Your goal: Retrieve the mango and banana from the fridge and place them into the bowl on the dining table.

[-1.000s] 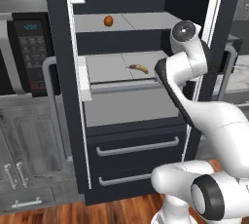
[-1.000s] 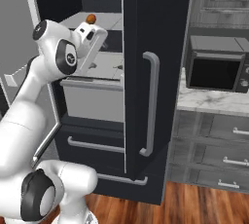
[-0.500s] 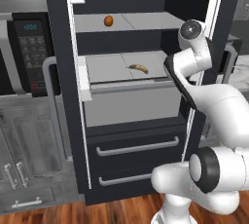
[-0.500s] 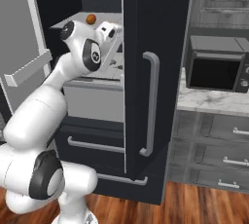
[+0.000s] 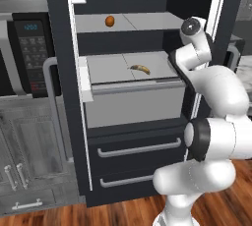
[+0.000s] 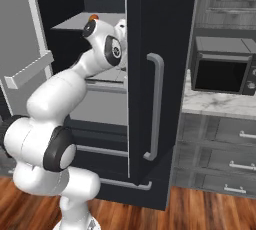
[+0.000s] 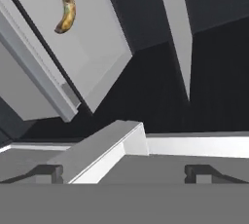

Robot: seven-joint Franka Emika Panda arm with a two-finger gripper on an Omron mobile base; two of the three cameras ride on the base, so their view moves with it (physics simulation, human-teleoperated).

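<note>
Hand view: fingers (image 7: 124, 172) spread wide, empty; banana (image 7: 66, 12) lying on grey fridge (image 5: 147, 136) shelf.

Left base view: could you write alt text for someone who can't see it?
A white robot arm reaches into an open dark fridge, where a banana lies on a light grey shelf and a small orange mango sits on the shelf above. A black microwave stands to the fridge's left, above grey cabinets.
</note>
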